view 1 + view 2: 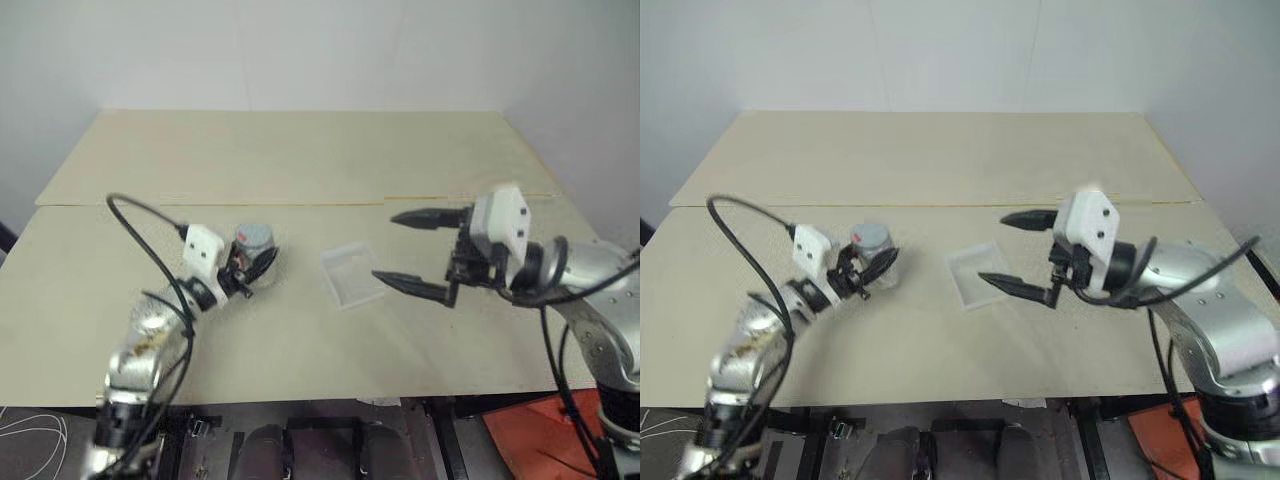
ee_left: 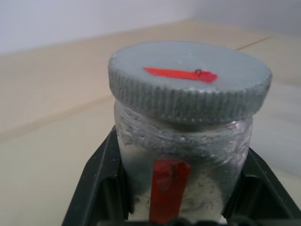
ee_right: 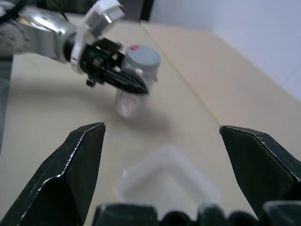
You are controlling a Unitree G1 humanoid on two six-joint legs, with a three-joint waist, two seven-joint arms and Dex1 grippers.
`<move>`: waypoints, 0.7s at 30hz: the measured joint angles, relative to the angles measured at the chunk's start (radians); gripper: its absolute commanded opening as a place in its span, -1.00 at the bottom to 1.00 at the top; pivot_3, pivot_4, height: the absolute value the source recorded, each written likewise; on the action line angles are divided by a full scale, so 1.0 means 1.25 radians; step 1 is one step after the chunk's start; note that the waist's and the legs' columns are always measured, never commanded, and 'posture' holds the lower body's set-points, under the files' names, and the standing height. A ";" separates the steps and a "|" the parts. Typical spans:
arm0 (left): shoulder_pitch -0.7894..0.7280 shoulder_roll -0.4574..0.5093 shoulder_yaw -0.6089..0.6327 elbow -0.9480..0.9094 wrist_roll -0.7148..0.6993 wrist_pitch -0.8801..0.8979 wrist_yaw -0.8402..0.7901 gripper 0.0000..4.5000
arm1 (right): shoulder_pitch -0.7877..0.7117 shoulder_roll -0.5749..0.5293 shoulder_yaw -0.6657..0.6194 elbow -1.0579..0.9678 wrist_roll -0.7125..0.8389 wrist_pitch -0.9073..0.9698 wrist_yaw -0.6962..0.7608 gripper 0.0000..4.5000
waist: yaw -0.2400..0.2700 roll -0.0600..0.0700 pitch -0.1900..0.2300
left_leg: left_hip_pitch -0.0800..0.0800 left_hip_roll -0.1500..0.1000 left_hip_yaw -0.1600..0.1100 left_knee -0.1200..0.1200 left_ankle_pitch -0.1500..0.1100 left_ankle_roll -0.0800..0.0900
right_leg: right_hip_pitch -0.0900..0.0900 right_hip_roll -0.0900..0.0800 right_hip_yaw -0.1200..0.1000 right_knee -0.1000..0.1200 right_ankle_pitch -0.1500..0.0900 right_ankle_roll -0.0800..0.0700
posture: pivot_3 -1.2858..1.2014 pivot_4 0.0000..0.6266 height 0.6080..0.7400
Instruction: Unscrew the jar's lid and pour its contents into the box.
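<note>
Left gripper (image 1: 255, 268) is clamping the jar (image 1: 254, 243) body, left of the box (image 1: 352, 274); lid (image 2: 190, 77) on. Right gripper (image 1: 420, 252) is hanging wide open over the box. Risk: jar spinning in the fingers while unscrewing.

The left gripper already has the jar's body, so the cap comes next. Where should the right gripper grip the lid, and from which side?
Grip the lid on its ribbed rim, probably from the right, while the left gripper holds the jar upright below it.
</note>
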 measured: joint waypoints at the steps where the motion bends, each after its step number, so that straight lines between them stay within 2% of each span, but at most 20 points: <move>1: -0.038 0.030 0.000 0.006 -0.036 0.021 -0.060 -0.14 | -0.036 0.022 0.010 0.013 0.019 0.019 -0.010 1.00 | 0.000 0.000 0.000 | 0.000 0.000 0.000 0.000 0.000 0.000 | 0.000 0.000 0.000 0.000 0.000 0.000 | 0.03 -0.52 1.00; 4: -0.121 0.098 -0.013 0.056 -0.109 0.060 -0.238 -0.14 | -0.120 0.103 0.038 0.043 0.079 0.095 -0.054 1.00 | -0.005 0.000 0.000 | -0.001 0.000 0.001 -0.001 0.000 0.000 | -0.001 0.001 0.000 0.000 0.000 0.000 | 0.03 -0.52 1.00; 9: -0.226 0.105 -0.058 0.156 -0.127 0.058 -0.408 -0.14 | -0.209 0.169 0.086 0.080 0.093 0.149 -0.091 1.00 | -0.003 0.000 0.000 | -0.004 -0.001 0.001 0.000 0.000 -0.001 | -0.002 0.002 -0.002 -0.001 0.000 0.000 | 0.03 -0.52 1.00; 14: -0.317 0.077 -0.092 0.241 -0.107 0.011 -0.489 -0.14 | -0.254 0.222 0.148 0.117 0.052 0.150 -0.119 1.00 | -0.003 0.000 0.000 | -0.005 -0.001 0.002 0.001 0.000 0.000 | -0.002 0.002 -0.002 -0.001 0.000 0.000 | 0.03 -0.52 1.00; 21: -0.342 0.045 -0.103 0.301 -0.082 -0.022 -0.526 -0.14 | -0.270 0.243 0.179 0.165 -0.012 0.147 -0.126 1.00 | -0.007 0.000 0.000 | -0.006 -0.001 0.001 0.001 0.000 0.000 | -0.003 0.002 -0.002 0.000 0.000 0.001 | 0.03 -0.52 1.00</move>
